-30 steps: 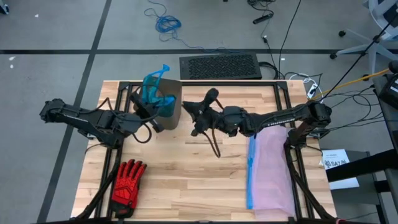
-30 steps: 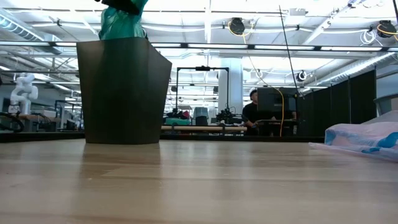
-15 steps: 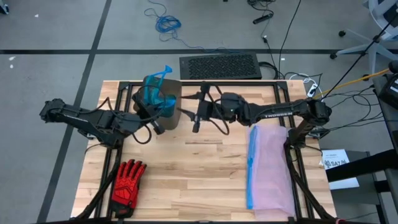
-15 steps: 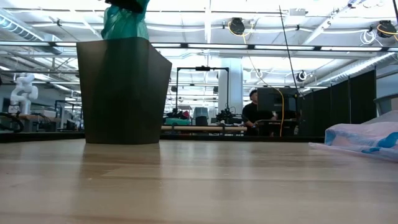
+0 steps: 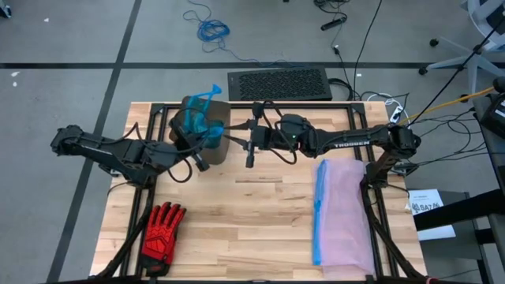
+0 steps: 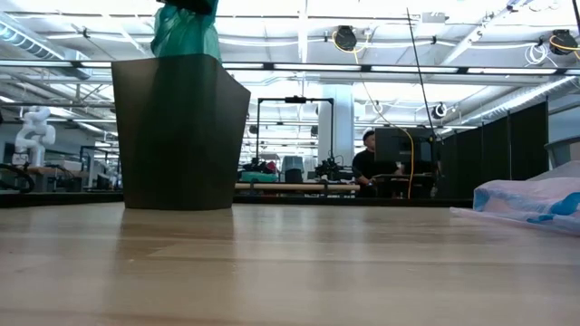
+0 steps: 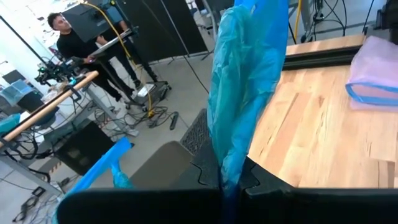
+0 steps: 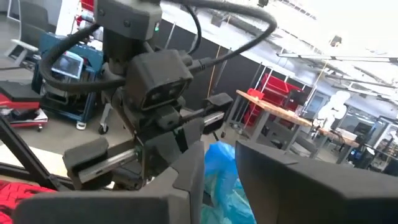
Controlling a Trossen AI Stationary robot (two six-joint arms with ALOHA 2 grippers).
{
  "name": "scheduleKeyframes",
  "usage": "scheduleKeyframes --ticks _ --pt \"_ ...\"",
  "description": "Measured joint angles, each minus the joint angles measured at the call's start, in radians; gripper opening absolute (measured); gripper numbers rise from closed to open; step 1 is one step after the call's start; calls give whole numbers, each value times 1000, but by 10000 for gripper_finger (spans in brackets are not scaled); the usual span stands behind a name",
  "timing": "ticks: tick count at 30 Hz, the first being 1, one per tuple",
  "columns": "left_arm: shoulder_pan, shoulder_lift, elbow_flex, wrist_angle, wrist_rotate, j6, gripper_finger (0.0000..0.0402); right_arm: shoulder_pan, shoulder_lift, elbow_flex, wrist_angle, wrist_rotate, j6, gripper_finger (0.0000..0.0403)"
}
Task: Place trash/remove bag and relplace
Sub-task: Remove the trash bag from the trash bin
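Observation:
A dark bin (image 5: 219, 134) stands at the table's far left of centre, with the teal-green bag (image 5: 202, 118) bunched up above its rim (image 6: 186, 36). My left gripper (image 5: 201, 134) is over the bin, shut on the bag (image 7: 245, 87). My right gripper (image 5: 238, 142) reaches in level from the table's right, just beside the bin. Its fingers stand open, and the bag (image 8: 221, 180) shows in the gap between them. The trash is out of view. My left gripper pinches a gathered bunch of the bag's thin plastic (image 7: 227, 177) between its two fingers. The plastic stands up past the fingertips, and the bag's lower part stays inside the bin. My right gripper: I cannot tell whether its fingers (image 8: 186, 180) touch the bag.
A red-and-black glove (image 5: 162, 229) lies at the near left. A pale lilac bag with a blue rim (image 5: 343, 213) lies along the right side. A black mat (image 5: 280, 83) is on the floor past the far edge. A person (image 6: 367, 163) stands in the room beyond.
My right gripper has hardly shifted, but its wrist has rolled. My left gripper has stayed shut on the bag above the bin.

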Motion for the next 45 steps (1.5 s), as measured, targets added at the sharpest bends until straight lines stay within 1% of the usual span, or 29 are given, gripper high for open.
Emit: scheduleKeyframes --ticks 6,12,17,19,26,28,31,33,35,37,41,42,45 --pt "0 1 0 32 2 18 0 -1 0 0 7 -13 13 82" --pt "0 4 0 36 28 18 0 -6 0 0 31 -22 19 82" --pt "0 5 0 45 34 24 0 -6 0 0 8 -70 17 85" --pt "0 5 0 45 35 24 0 -6 0 0 4 -70 16 98" --pt "0 5 0 52 40 25 0 -6 0 0 7 -70 18 164" --pt "0 5 0 59 52 26 0 -7 -1 0 8 -69 20 172" --pt "0 5 0 61 54 26 0 -12 0 0 24 -67 27 172" --pt "0 5 0 62 54 26 0 -18 -1 0 41 -67 37 162" --pt "1 5 0 67 54 28 0 -19 -1 0 47 -68 41 140" --pt "3 6 0 87 54 46 0 -20 -1 0 50 -68 29 108" --pt "12 6 1 114 66 51 0 -32 18 0 85 -74 19 22" --pt "15 6 1 114 77 51 0 -38 24 0 86 -73 19 12" --pt "16 6 1 102 89 45 0 -46 29 -1 79 -67 20 4"
